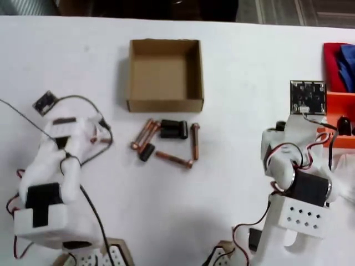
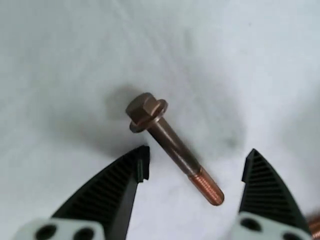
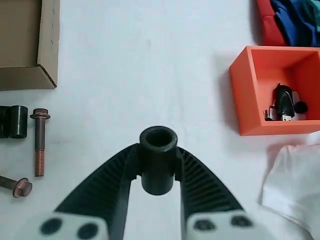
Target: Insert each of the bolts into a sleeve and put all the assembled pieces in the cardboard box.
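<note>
Left pincer (image 2: 197, 152) spread wide, straddling without touching a copper-coloured hex-head bolt (image 2: 170, 142) lying on the white surface (image 2: 75, 60); right pincer (image 3: 158, 150) clamped on a black cylindrical sleeve (image 3: 158, 172); brown cardboard box (image 1: 165, 104) upper centre of the high view.

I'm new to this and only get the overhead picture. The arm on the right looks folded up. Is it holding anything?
Observer: Yes. Its own wrist camera shows the right gripper shut on a black sleeve, hollow end facing the camera.
Operator: And the other arm?
Observer: The left gripper is open. A copper bolt lies on the table with its threaded end between the fingers, not gripped.
Operator: What's the dark thing in the orange box at the edge?
Observer: The orange bin holds a small black gadget that looks like a USB stick.
</note>
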